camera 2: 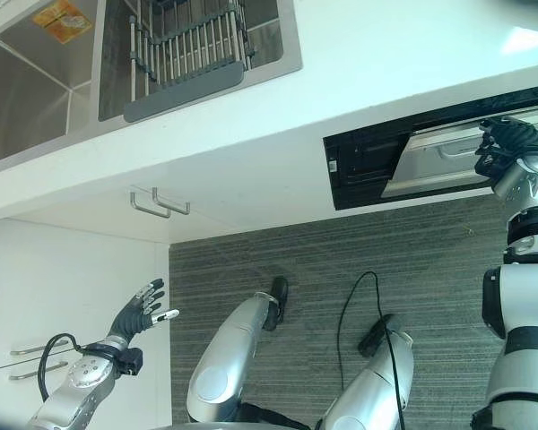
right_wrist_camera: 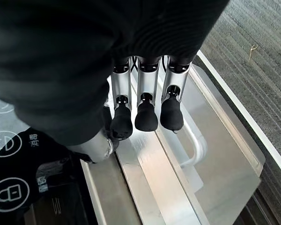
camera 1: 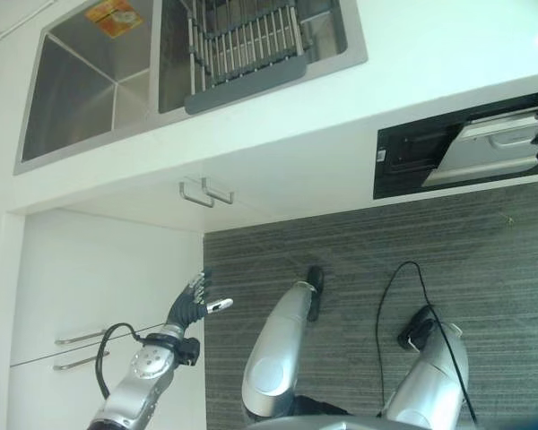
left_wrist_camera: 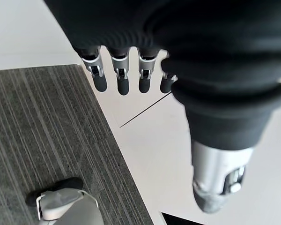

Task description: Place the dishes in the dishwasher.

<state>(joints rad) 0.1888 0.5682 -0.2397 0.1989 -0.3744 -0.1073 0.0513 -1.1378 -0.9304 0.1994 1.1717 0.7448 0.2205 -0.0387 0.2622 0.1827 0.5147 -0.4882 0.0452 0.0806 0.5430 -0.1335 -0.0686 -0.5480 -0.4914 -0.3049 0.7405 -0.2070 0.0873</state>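
Right hand (right_wrist_camera: 145,101): fingers (right_wrist_camera: 146,116) curled downward, dark tips against the top edge of the dishwasher door (right_wrist_camera: 210,159), thumb tucked beside them at the same edge. Whether the fingers actually clamp the edge or only rest on it cannot be told. In the right eye view this hand (camera 2: 511,136) sits at the upper edge of the silver door panel (camera 2: 439,161), which stands tilted out from its black recess (camera 2: 363,166) under the counter. A pale bar handle (right_wrist_camera: 196,145) runs along the door's face just past the fingertips. A black control strip with round white symbols (right_wrist_camera: 9,187) lies beside the door edge.

Left hand (camera 1: 194,300): fingers straight and slightly spread, thumb held apart, holding nothing, in the air in front of a white cabinet front (camera 1: 99,269). Left wrist view shows the same: fingers (left_wrist_camera: 122,79) extended in a row, clear of any surface.

Further out: white counter (camera 1: 430,54) with a 2-basin steel sink (camera 1: 72,90). A wire dish rack with a grey rim (camera 1: 247,45) sits in the basin nearer the dishwasher; what it holds cannot be made out. 2 metal handles (camera 1: 206,193) hang under the counter edge. Grey striped carpet (camera 1: 484,260) covers the floor.
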